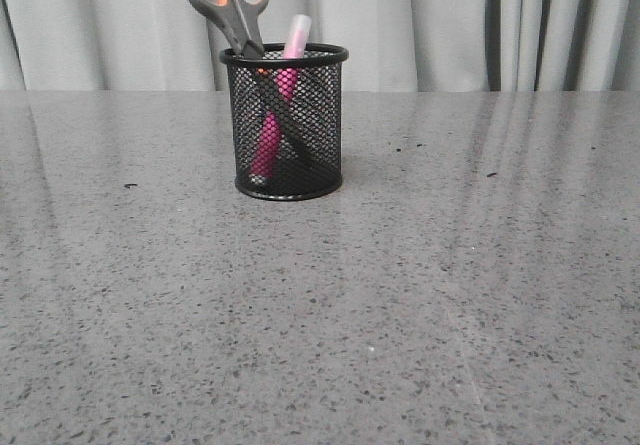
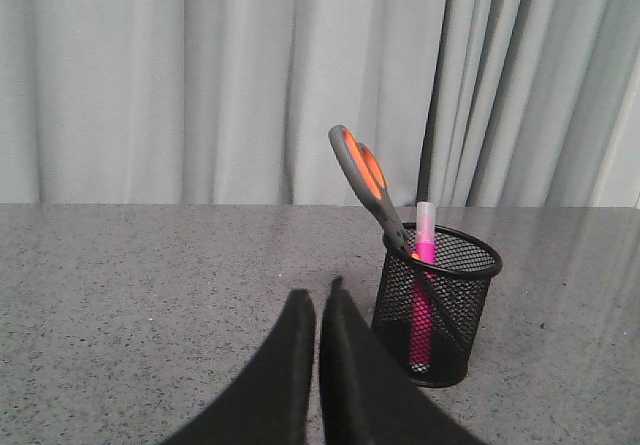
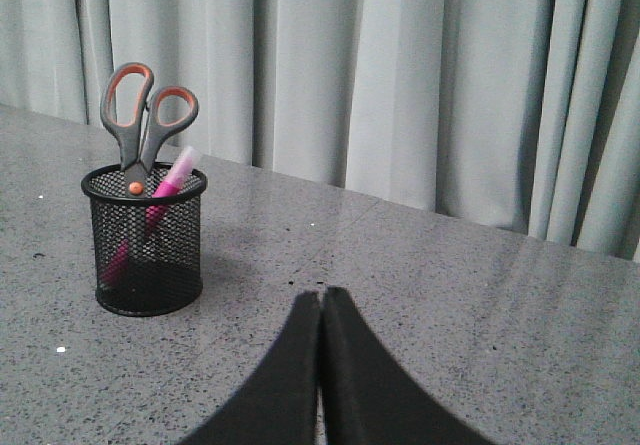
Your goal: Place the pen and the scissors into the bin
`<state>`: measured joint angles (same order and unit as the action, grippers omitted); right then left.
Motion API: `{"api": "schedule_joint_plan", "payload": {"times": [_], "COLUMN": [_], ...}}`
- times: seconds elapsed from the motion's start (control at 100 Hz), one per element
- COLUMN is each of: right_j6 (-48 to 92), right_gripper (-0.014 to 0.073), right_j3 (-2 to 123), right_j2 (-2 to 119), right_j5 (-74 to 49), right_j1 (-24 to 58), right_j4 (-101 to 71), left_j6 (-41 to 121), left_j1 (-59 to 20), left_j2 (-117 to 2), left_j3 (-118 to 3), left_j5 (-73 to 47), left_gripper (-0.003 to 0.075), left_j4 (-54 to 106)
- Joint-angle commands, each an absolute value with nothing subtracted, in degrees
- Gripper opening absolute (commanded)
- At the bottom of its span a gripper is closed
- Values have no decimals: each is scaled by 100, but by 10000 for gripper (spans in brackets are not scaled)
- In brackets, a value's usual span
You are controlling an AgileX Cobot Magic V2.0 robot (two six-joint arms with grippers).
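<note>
The black wire-mesh bin [image 1: 287, 170] stands upright on the grey table, left of centre. The scissors [image 1: 228, 3] stand in it blades down, their grey and orange handles sticking up over the rim. The magenta pen [image 1: 276, 105] leans inside it, pale pink cap up. Neither gripper shows in the front view. In the left wrist view my left gripper [image 2: 318, 291] is shut and empty, short of the bin [image 2: 445, 340], scissors [image 2: 366, 175] and pen [image 2: 424, 265]. In the right wrist view my right gripper [image 3: 321, 291] is shut and empty, apart from the bin [image 3: 150, 265], scissors [image 3: 140, 120] and pen [image 3: 172, 175].
Pale grey curtains [image 1: 450, 25] hang behind the far table edge. The speckled grey tabletop [image 1: 400, 315] stretches around the bin, with a few small dark specks on it.
</note>
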<state>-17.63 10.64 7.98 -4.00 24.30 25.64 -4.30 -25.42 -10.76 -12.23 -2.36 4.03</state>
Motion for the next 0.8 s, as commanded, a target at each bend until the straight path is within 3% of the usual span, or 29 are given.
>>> {"api": "schedule_joint_plan", "payload": {"times": [0.0, 0.79], "right_j6": [-1703, -1703], "right_gripper": [-55, -55], "right_j3": [1190, 1190], "right_j2": [839, 839], "right_j5": [-34, -34], "right_j1": [2389, 2389], "right_j4": [2591, 2591], "left_j6": [-461, -461], "left_j1": [-2532, -2532], "left_j2": [-1122, -1122], "left_j3": [-1383, -1330], "left_j5": [210, 227], "left_gripper": [-20, -20], "left_j4": [503, 414]}}
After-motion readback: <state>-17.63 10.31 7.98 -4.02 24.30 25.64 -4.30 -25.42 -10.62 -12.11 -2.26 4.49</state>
